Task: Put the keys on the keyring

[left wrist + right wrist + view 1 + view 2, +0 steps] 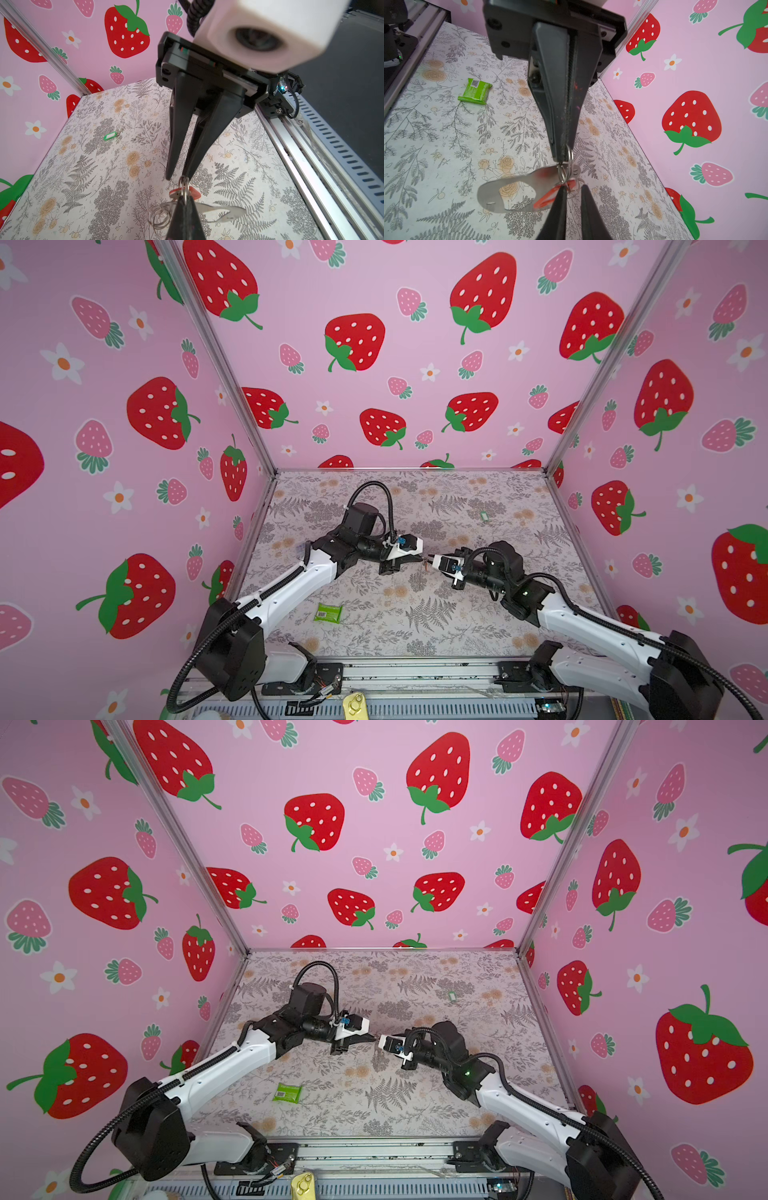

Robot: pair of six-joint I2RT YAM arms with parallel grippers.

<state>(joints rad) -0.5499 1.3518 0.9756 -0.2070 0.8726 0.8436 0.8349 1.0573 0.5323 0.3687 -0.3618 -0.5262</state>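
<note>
The right jaws, nearest the lens, stood a narrow gap apart around the ring end of the red tag [548, 199], seemingly not yet pinching it. Facing them tip to tip above the bench [436, 145], the left jaws were clamped shut on a small ring of the keyring [485, 196]. Its flat loop dangled free, and the ring was presented to the tag for threading. The green tag [109, 136] lay well apart on the bench.
</note>
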